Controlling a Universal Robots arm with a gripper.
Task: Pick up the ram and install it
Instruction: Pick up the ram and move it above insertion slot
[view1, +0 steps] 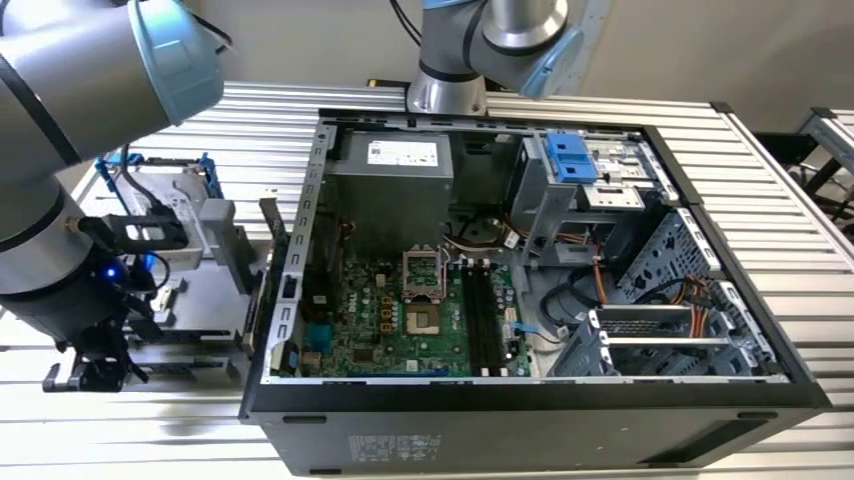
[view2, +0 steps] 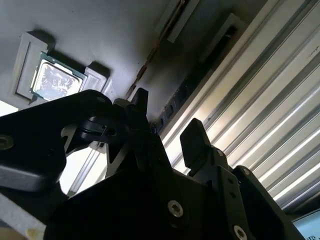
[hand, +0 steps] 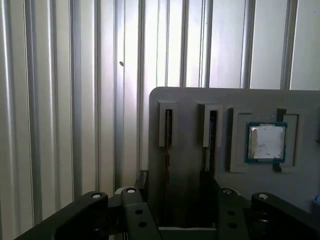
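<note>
In both wrist views a ram (hand: 168, 131) (view2: 150, 56) shows edge-on as a thin dark strip standing in a slot of the grey holder plate (hand: 190, 100). A second dark strip (hand: 212, 131) stands in the neighbouring slot. My gripper (hand: 175, 187) (view2: 167, 117) is open, with one black finger (hand: 142, 180) on each side of the first strip and a gap to it. In the exterior view the gripper (view1: 87, 372) hangs low at that view's left, beside the open computer case. The motherboard's long black slots (view1: 483, 320) lie inside the case.
A small square silver chip (hand: 266, 142) (view2: 55, 80) sits in a recess of the same plate. The open case (view1: 534, 400) takes up the middle of the ribbed metal table (view1: 801, 260), with a blue-framed drive (view1: 571, 158) at its back. A second arm's base (view1: 447, 90) stands behind the case.
</note>
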